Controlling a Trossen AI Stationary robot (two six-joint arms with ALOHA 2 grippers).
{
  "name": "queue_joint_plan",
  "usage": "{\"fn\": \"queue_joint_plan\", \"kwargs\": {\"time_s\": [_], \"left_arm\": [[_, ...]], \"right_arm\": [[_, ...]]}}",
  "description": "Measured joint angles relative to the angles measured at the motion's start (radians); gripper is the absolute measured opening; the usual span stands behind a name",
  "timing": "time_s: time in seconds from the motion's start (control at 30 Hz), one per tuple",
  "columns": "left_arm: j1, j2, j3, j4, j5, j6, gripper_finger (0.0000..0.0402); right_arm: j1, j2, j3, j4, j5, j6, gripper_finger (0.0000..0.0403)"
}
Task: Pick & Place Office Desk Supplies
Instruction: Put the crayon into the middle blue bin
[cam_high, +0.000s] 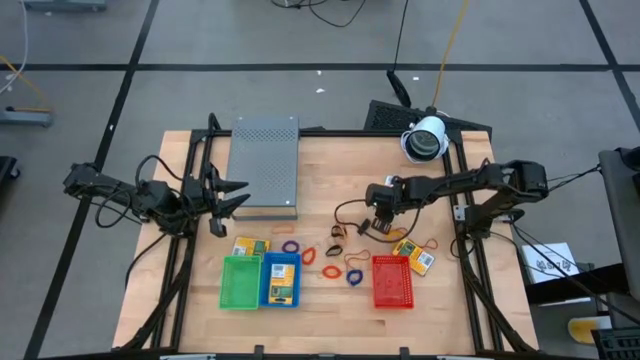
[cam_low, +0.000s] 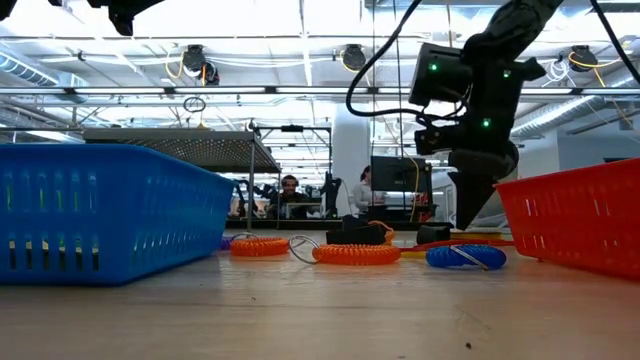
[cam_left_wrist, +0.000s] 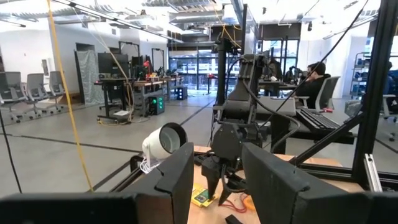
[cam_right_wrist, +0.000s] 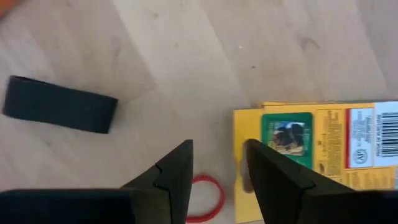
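Observation:
My right gripper (cam_high: 382, 226) (cam_right_wrist: 217, 168) points down over the table's middle and is open. Its fingers stand above the short edge of a yellow packet (cam_right_wrist: 317, 146) (cam_high: 405, 247) that lies flat, with one finger over the packet and one beside it. A red rubber band (cam_right_wrist: 206, 196) and a black clip (cam_right_wrist: 59, 112) lie close by. The packet (cam_high: 423, 262) lies next to the red tray. More bands, blue (cam_high: 290, 247), red (cam_high: 308, 255) and orange (cam_high: 330, 270), are scattered along the middle. My left gripper (cam_high: 228, 196) (cam_left_wrist: 214, 180) waits open, raised beside the grey box.
Near the table's front edge stand a green tray (cam_high: 240, 282), a blue tray (cam_high: 281, 281) holding packets, and a red tray (cam_high: 392, 281). The grey perforated box (cam_high: 265, 165) sits at the far left. Another yellow packet (cam_high: 250, 246) lies behind the green tray. A white camera (cam_high: 426, 138) stands at the far edge.

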Motion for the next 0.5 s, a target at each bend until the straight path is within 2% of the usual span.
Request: {"fn": "queue_joint_plan", "kwargs": {"time_s": [0.27,0.5], "left_arm": [[0.000,0.000,0.000,0.000,0.000,-0.011,0.0145],[0.000,0.000,0.000,0.000,0.000,-0.011,0.0145]], "right_arm": [[-0.057,0.000,0.000,-0.005,-0.053,-0.006,0.0139],[-0.061,0.000,0.000,-0.007,-0.080,-0.022,0.0139]]}}
